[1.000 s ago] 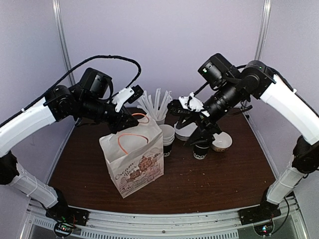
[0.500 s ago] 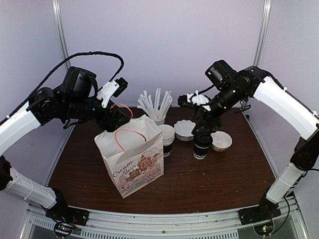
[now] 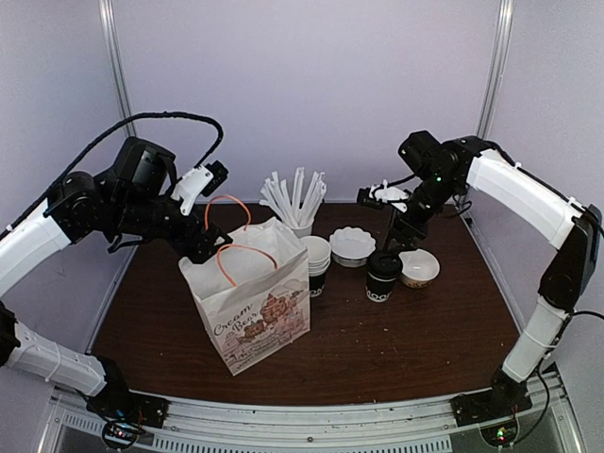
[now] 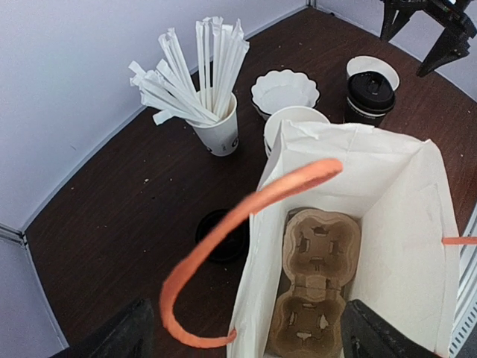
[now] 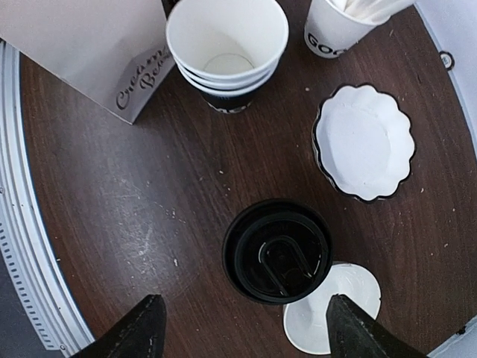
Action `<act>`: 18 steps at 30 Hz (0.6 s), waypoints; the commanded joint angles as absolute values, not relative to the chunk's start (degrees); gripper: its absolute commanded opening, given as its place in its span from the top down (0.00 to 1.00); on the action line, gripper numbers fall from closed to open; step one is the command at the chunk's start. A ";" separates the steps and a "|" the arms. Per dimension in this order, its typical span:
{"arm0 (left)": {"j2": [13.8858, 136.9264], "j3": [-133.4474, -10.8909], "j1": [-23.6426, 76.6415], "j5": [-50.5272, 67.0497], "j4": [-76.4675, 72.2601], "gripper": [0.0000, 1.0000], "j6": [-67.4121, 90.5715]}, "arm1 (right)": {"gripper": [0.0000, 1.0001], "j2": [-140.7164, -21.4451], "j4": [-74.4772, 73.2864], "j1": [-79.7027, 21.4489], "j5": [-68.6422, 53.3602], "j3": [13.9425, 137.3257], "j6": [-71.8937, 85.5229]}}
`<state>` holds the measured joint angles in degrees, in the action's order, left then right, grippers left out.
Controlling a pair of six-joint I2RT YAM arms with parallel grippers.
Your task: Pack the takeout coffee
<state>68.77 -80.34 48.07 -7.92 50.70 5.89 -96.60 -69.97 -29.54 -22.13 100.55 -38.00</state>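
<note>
Our right claw (image 5: 250, 332) has come down toward the takeout coffee (image 5: 277, 250), spread wide and empty; bagging remains.

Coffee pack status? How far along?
Done: the takeout coffee is lidded, and the paper bag stands open with a cup carrier inside. In hand: nothing. The right gripper is open above the cup, the left gripper open over the bag's mouth. Left: grasp the cup, which sits on the table, and set it in the bag.
</note>
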 commanded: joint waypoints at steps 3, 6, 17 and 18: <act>66.74 -78.59 47.64 -8.60 48.03 0.09 6.41 | 0.15 -101.15 -71.97 -28.48 -16.55 100.67 -37.58; 66.50 -78.38 47.64 -8.61 47.86 0.09 6.42 | 0.07 -102.51 -72.58 -28.48 -15.23 101.03 -38.57; 66.23 -77.70 47.63 -8.53 47.29 0.09 6.77 | 0.06 -108.90 -75.44 -28.48 -14.39 103.61 -40.76; 66.26 -77.70 47.64 -8.46 47.29 0.09 6.77 | 0.06 -109.05 -75.34 -28.48 -14.40 103.62 -40.78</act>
